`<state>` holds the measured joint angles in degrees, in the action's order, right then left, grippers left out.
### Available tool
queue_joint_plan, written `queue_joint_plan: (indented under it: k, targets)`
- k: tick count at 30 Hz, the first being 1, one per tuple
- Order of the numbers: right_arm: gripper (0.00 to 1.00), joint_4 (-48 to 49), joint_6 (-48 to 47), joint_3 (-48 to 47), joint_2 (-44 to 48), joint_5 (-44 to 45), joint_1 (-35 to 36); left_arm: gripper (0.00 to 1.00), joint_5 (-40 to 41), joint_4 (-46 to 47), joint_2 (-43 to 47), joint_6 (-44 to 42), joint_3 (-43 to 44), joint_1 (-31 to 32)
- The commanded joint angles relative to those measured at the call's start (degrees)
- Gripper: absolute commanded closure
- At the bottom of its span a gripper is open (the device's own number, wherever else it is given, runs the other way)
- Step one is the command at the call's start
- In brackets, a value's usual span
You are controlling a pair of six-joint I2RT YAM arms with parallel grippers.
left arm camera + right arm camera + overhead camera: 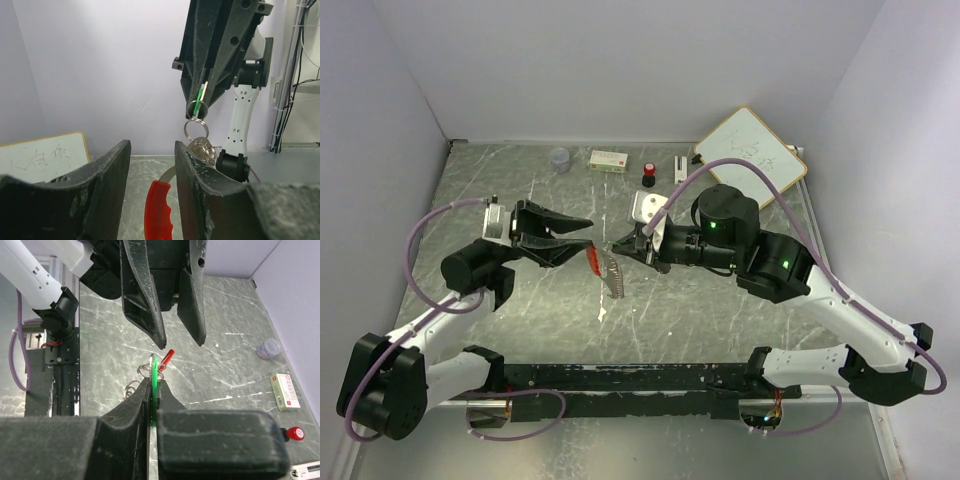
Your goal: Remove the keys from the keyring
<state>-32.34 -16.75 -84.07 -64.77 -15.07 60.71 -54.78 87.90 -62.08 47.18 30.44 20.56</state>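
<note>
My right gripper (616, 246) is shut on the tiny green key (155, 371) and holds it above the table; the key also shows in the left wrist view (201, 99). The keyring (611, 276), a grey strand of linked metal rings (196, 131), hangs from the green key. The red key (592, 260) hangs at its other end. My left gripper (586, 237) is open. In the left wrist view the red key (157, 210) lies between its fingers (112, 185), close to the right one and not clamped. The right wrist view shows the red key's tip (166, 358).
A whiteboard (752, 155) leans at the back right. A white box (610, 159), a red-and-black knob (648, 176), a small clear cup (560, 159) and a white block (650, 208) stand along the back. A black rail (620, 378) runs along the near edge.
</note>
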Motion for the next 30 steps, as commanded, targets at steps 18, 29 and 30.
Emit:
queue_joint_plan:
  k: [18, 29, 30]
  targets:
    - [1.00, 5.4, -0.5, -0.6, -1.9, -2.2, 0.0, 0.49, -2.8, 15.7, -2.2, 2.2, 3.0, 3.3]
    - [1.00, 6.3, -1.1, -0.8, -3.0, -2.0, 0.0, 0.50, -3.0, 15.7, -2.0, 2.1, 2.5, 5.2]
    - [1.00, 6.4, -1.2, -0.8, -3.0, -1.8, 0.0, 0.50, -3.1, 15.7, -2.0, 2.2, 2.6, 5.3]
